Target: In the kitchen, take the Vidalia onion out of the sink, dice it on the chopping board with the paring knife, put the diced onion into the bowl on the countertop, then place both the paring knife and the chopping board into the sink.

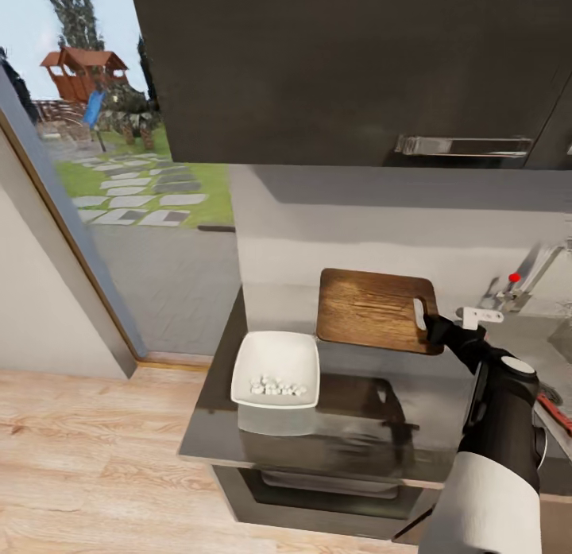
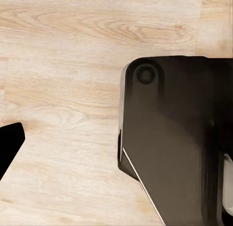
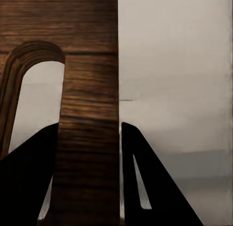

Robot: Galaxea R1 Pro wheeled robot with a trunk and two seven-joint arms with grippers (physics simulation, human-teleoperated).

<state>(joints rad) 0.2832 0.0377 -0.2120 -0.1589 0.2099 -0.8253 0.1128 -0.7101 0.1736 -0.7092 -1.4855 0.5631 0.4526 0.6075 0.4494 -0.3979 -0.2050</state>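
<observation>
Right end effector (image 1: 433, 325): clenched on the chopping board (image 1: 373, 309) at its slot end, board lifted above the table (image 1: 349, 443), frame centre. Left end effector: state cannot be told. Bowl (image 1: 276, 369), lower centre: holds diced onion (image 1: 276, 386). Outstanding, by judgement: board into sink (image 1: 560, 335), far right.

Black right arm (image 1: 496, 411) — white forearm shell, dark tapered jaws

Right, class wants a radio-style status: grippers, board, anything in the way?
Right gripper shut on chopping board at its slot end, board lifted over countertop. Left gripper state unclear. Diced onion in bowl. Tap stands beside the board.
</observation>
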